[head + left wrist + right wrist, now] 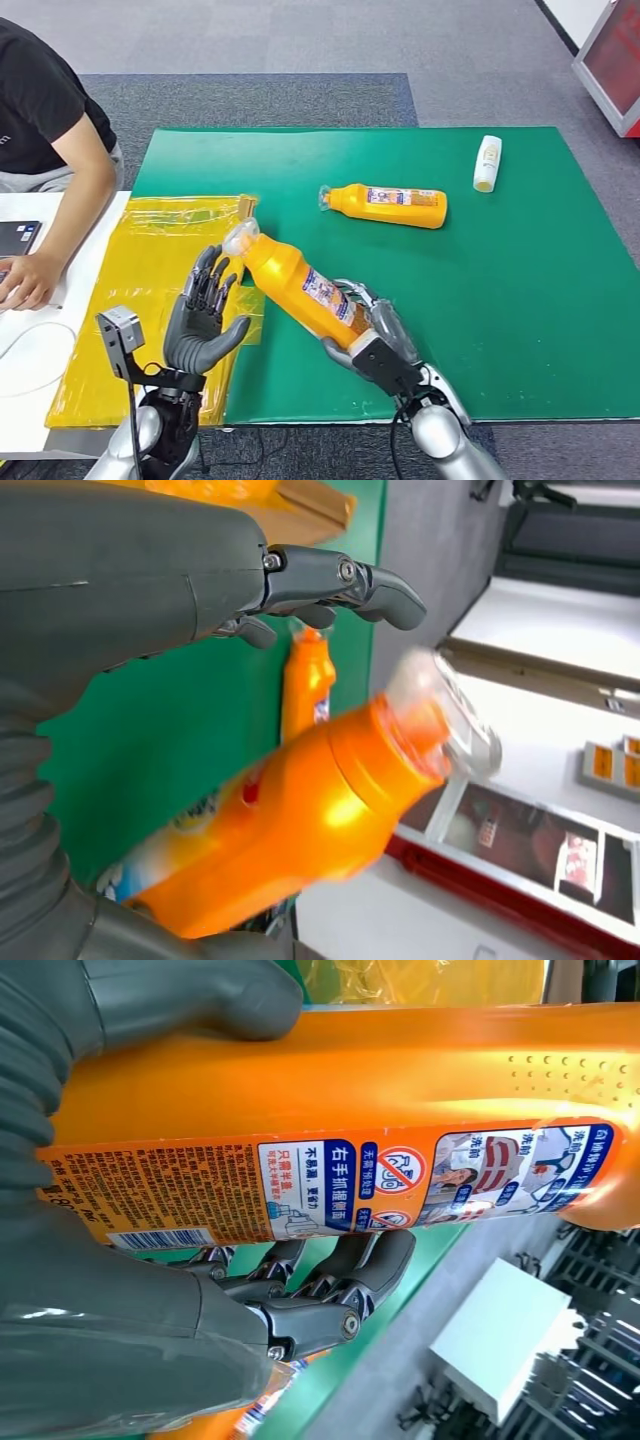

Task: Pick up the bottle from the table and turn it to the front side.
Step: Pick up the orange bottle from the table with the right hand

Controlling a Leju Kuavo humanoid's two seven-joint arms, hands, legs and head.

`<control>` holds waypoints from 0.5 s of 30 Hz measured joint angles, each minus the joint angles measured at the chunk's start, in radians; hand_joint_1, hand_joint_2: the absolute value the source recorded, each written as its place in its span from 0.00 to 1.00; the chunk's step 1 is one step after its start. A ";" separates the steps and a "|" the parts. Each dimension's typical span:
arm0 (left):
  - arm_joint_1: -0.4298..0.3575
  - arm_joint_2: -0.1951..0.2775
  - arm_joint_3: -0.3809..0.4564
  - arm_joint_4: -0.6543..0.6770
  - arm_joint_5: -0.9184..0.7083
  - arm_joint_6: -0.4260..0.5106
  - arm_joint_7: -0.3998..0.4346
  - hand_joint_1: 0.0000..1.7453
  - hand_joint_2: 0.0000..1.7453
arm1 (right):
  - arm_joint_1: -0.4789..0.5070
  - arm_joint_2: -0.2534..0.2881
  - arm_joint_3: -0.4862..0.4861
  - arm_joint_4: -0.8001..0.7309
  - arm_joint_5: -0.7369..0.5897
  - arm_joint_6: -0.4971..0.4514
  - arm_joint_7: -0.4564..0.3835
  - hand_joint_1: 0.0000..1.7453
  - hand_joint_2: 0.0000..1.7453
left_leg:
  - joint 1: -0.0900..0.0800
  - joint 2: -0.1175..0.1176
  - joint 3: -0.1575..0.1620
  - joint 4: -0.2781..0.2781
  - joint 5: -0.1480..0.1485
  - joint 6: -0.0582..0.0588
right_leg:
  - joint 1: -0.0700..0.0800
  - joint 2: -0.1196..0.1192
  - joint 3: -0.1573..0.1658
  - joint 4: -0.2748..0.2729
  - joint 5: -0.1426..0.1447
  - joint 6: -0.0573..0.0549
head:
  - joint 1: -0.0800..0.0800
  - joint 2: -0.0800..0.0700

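half done: right hand [375,345] holds the orange bottle [302,285] lifted off the green mat [528,300]; left hand [202,320] spread empty beside its cap; turning remains.

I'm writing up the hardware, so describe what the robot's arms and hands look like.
Both arms are silver with rounded joints and black cables at the wrists. The left hand and right hand are grey, with ribbed grey covers, thick grey thumbs and darker jointed fingers. A small grey box camera sits beside the left wrist.
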 joint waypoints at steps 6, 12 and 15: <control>-0.029 0.000 -0.022 0.001 0.012 -0.008 0.002 0.00 1.00 | -0.009 0.000 0.022 -0.001 0.034 -0.018 -0.012 1.00 1.00 | 0.000 0.000 0.000 0.000 0.000 0.000 | 0.000 0.000 0.000 0.000 0.000 0.000 | 0.000 0.000; -0.059 -0.001 -0.036 0.008 0.041 -0.025 0.013 0.00 1.00 | -0.009 0.000 0.031 -0.014 0.003 -0.015 -0.024 1.00 1.00 | 0.000 0.000 0.000 0.000 0.000 0.000 | 0.000 0.000 0.000 0.000 0.000 0.000 | 0.000 0.000; -0.068 -0.003 -0.045 0.013 0.063 -0.034 0.022 0.00 1.00 | -0.008 0.000 0.035 -0.024 -0.038 0.003 -0.029 1.00 1.00 | 0.000 0.000 0.000 0.000 0.000 0.000 | 0.000 0.000 0.000 0.000 0.000 0.000 | 0.000 0.000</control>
